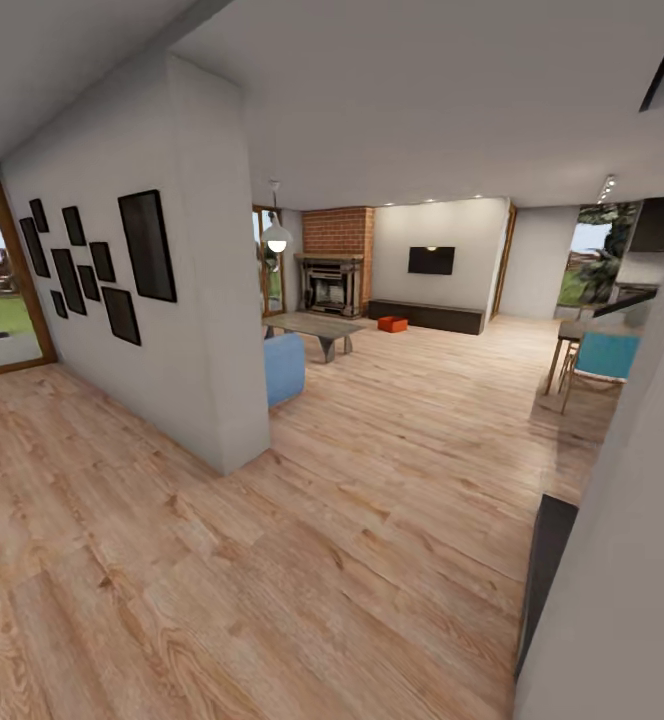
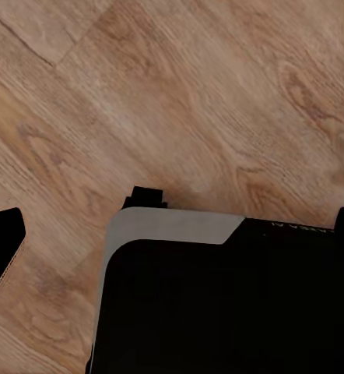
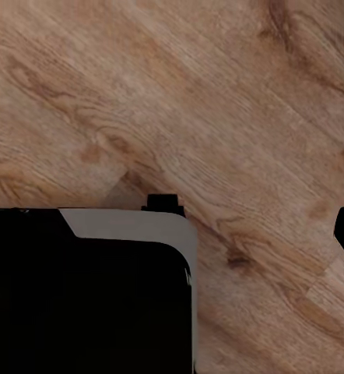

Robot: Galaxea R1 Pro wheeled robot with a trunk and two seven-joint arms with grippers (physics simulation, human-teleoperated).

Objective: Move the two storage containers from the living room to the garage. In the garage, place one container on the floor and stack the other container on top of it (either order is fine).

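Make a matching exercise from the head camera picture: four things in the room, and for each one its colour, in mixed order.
Things:
1. storage container
2. sofa
3. fireplace
4. picture frames

Colours:
a. black
b. red-brown brick
c. orange-red
d. light blue

Pairs: 1-c, 2-d, 3-b, 4-a

a partition wall (image 1: 207, 270) stands at left on the plank floor (image 1: 372, 520). behind it sit the sofa (image 1: 284, 366) and coffee table (image 1: 315, 326). one storage container (image 1: 393, 324) lies beyond, before the TV bench.
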